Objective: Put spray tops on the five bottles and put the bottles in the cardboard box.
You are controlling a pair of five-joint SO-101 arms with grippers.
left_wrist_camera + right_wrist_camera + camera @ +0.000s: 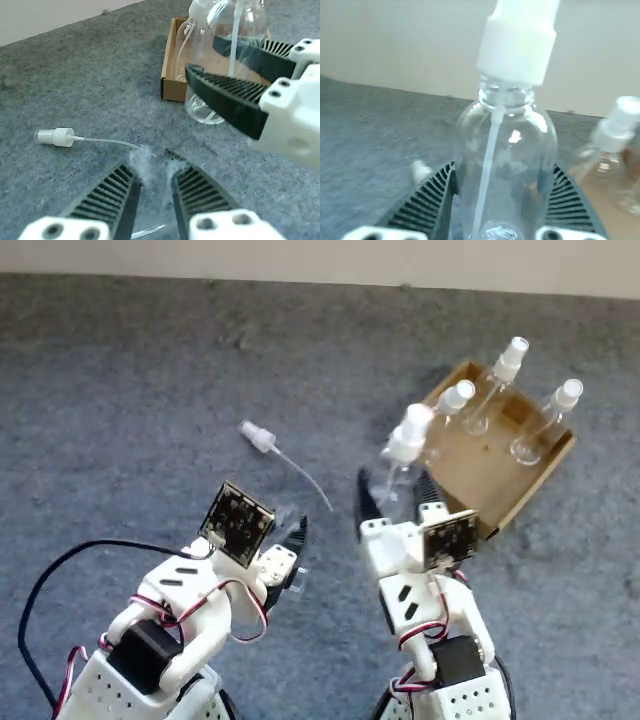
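- The right claw point(495, 205) is closed onto a topped bottle point(505, 145), one jaw on each side of its clear body. It holds the bottle upright just beside the near edge of the cardboard box point(487, 472).
- Standing in the box with spray tops on are a first boxed bottle point(497, 380), a second boxed bottle point(545, 422) and a third boxed bottle point(450, 405).
- The left claw point(154, 180) is shut and empty, above the bare bottle point(142, 160), which has no top and lies on the grey tabletop point(120, 370).
- The loose spray top point(55, 136) lies on its side on the tabletop, its dip tube trailing towards the left claw.
- Step in hand, as I judge it: boxing the fourth bottle. The next move calls for carrying it over the box wall, setting it down in a free spot clear of the others, and then opening the jaws.
- That leaves the last top to be fitted to the bare bottle.
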